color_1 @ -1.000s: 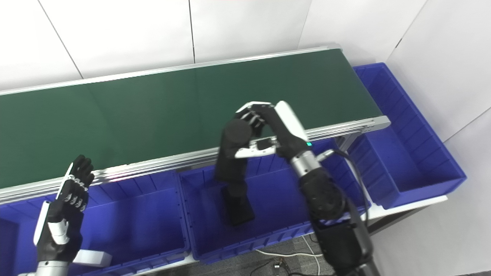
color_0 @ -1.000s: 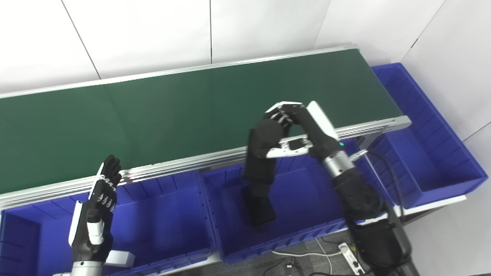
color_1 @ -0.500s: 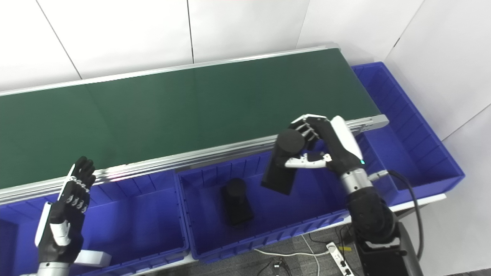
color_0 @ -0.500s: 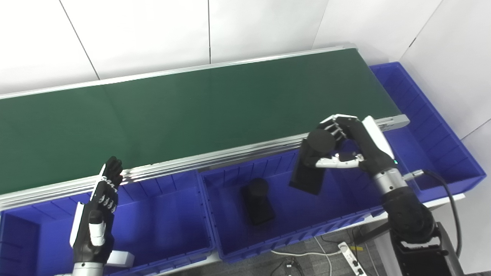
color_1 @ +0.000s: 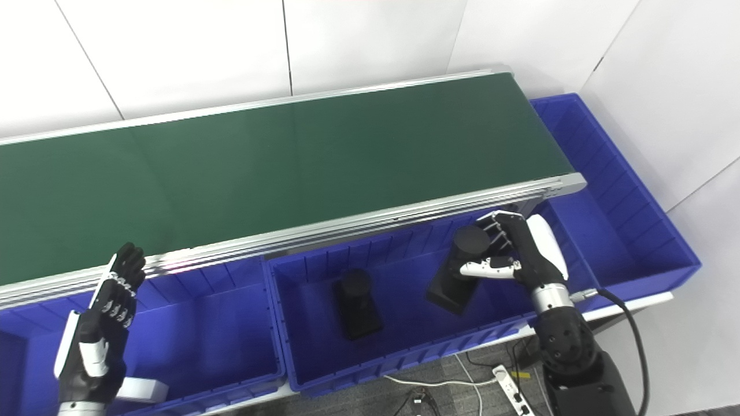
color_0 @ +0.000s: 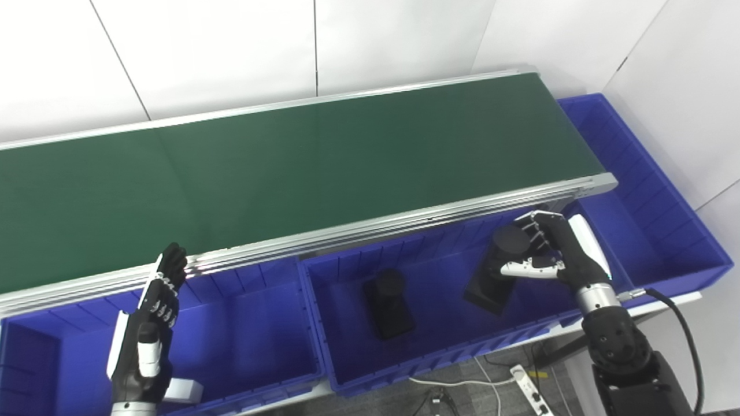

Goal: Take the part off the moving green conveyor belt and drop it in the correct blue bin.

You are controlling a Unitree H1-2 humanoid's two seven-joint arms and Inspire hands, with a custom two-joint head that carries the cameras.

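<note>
The right robot hand (color_0: 549,251) hangs over the right end of the middle blue bin (color_0: 347,370), its fingers (color_0: 535,222) curled over the round top of a black part (color_0: 496,271) and its thumb pressed across the part's front, so it is pinching that part; the part is tilted, its round cap up by the fingers and its flat dark base angled down and to the left, inside the bin's walls, and whether the base touches the floor of the bin I cannot tell; a second black part (color_1: 355,303) of the same shape lies on the floor of the same bin, well to the left of the held one and apart from it; the green conveyor belt (color_0: 289,162) runs behind the bins with bare belt along its length; the left robot hand (color_1: 98,335) is raised over the left blue bin (color_0: 243,338), fingers straight and spread, holding nothing; another blue bin (color_1: 624,231) stands at the belt's right end; a white power strip (color_0: 529,384) and cables lie on the floor below.
</note>
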